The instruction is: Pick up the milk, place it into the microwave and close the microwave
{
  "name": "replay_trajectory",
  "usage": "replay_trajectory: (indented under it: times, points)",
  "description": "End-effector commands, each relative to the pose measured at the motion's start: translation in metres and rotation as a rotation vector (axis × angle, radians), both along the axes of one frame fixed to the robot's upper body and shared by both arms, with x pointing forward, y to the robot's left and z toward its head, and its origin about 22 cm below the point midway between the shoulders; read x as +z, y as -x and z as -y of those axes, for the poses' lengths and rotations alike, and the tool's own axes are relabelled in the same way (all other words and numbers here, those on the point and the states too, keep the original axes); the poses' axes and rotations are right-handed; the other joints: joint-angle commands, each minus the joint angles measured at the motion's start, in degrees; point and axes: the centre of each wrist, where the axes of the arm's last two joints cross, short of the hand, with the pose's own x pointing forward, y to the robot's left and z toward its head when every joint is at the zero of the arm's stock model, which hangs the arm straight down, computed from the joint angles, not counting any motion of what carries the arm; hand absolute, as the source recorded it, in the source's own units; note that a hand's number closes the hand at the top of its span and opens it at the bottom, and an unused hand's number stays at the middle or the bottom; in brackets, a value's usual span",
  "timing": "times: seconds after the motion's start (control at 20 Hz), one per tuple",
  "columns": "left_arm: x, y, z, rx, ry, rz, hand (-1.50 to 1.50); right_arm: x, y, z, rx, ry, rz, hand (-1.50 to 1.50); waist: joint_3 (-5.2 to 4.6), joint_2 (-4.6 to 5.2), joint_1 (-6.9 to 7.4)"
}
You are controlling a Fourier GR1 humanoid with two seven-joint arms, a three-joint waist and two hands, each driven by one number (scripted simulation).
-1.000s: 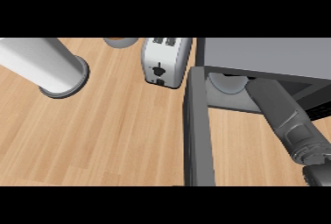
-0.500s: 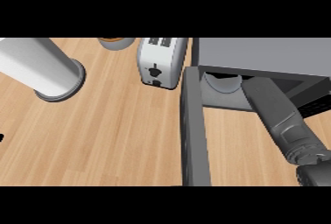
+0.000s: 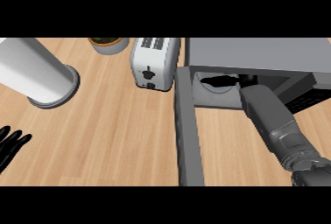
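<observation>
Reaching inside the microwave (image 3: 258, 54), the right hand (image 3: 220, 81) looks dark, its grasp unreadable.

Open microwave door (image 3: 187, 140) walls off counter middle; toaster (image 3: 154, 62) beside it; bare wood leftward.

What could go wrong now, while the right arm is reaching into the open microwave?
1. The right hand is deep inside the microwave, and its fingers and the milk are hidden; the milk might sit badly or tip as the hand comes out.
2. The open door lies to the left of the right forearm; closing too soon could catch it.
3. The toaster stands right beside the door's hinge end and could be knocked.
</observation>
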Motion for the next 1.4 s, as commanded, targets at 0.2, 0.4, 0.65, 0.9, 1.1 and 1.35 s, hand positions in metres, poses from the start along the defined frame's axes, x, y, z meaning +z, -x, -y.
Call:
replay_trajectory:
  times: [0.2,0.4,0.65,0.9,1.1,1.35]
  points:
    - [0.007,-0.018,0.034,-0.077,0.018,-0.011,1.5,-0.056,0.036,0.01,0.153,-0.22,-0.071,-1.5,-0.08,-0.98,-2.45]
    - [0.006,-0.011,0.054,-0.104,0.009,-0.065,1.5,-0.07,0.048,0.022,0.199,-0.31,-0.107,-1.5,-0.14,-1.59,-3.23]
    - [0.005,-0.031,0.073,-0.125,0.0,-0.096,1.5,-0.088,0.065,0.013,0.205,-0.32,-0.114,-1.5,-0.25,-2.18,-4.72]
    - [-0.012,-0.039,0.086,-0.183,-0.024,-0.108,1.5,-0.125,0.113,0.054,0.217,-0.296,-0.135,-1.5,-0.3,-2.32,-5.48]
    - [-0.012,-0.035,0.116,-0.232,-0.08,-0.1,1.5,-0.127,0.125,0.052,0.167,-0.322,-0.139,-1.5,-0.33,-2.5,-5.59]
    - [-0.003,-0.068,0.144,-0.226,-0.103,-0.06,1.5,-0.136,0.169,0.09,0.164,-0.338,-0.117,-1.5,-0.33,-2.39,-7.07]
